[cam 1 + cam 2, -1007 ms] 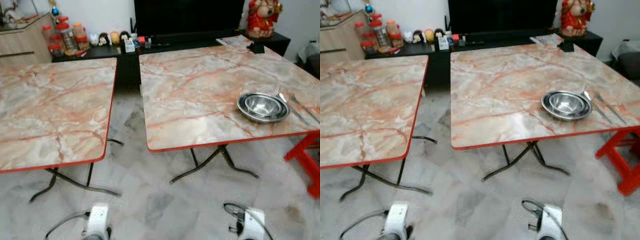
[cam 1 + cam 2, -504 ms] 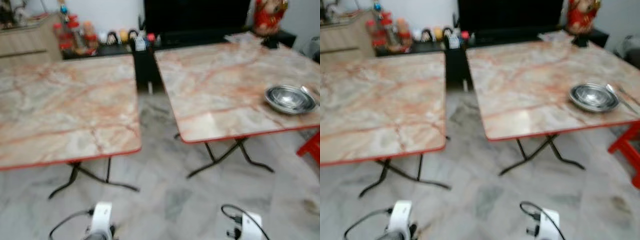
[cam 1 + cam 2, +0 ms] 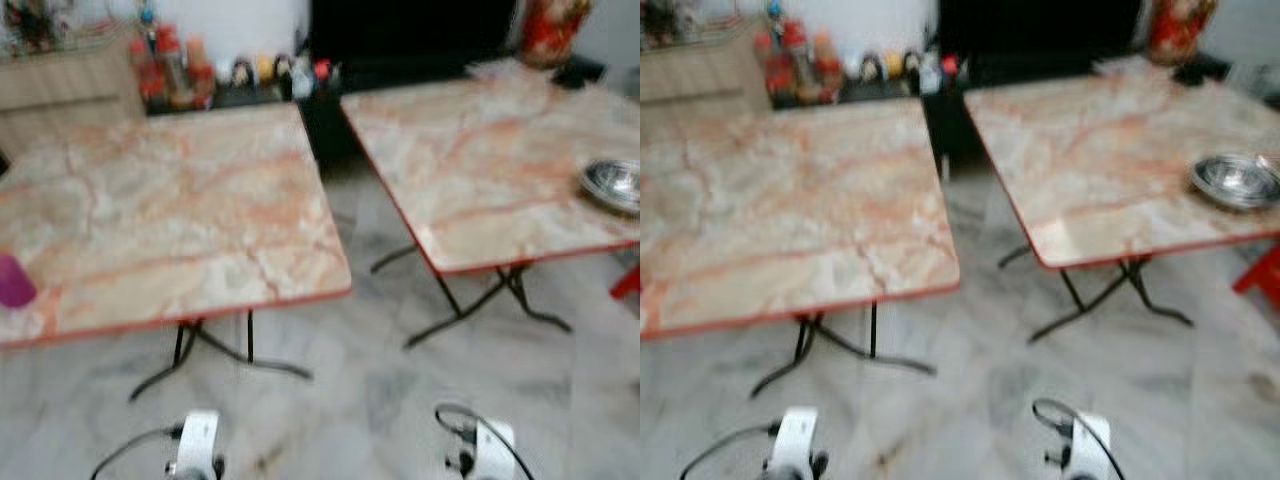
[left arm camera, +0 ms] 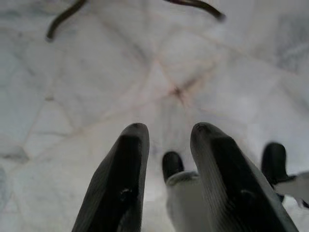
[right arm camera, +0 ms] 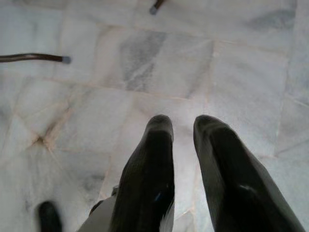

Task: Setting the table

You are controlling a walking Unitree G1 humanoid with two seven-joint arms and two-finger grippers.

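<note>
Two marble-patterned folding tables with red edges stand side by side, the left table (image 3: 170, 200) and the right table (image 3: 480, 150). A steel bowl (image 3: 1235, 180) sits near the middle of the right table's front edge. A purple thing (image 3: 14, 282) rests at the left table's front left edge; it is too blurred to name. Both arms are moving low over the floor. My left gripper (image 4: 169, 128) and my right gripper (image 5: 183, 121) point at the marble tiles, each with a small gap between its fingers and nothing held.
A low black sideboard (image 3: 330, 85) behind the tables carries jars (image 3: 170, 70) and small figures. A dark screen (image 3: 410, 30) and a red statue (image 3: 553, 25) stand at the back. A red stool (image 3: 1262, 280) sits by the right table. A gap of floor (image 3: 380, 250) runs between the tables.
The camera has swung left, so the whole scene has slid right. The purple thing has come into view and the bowl is now at the right edge. The picture has grown blurred.
</note>
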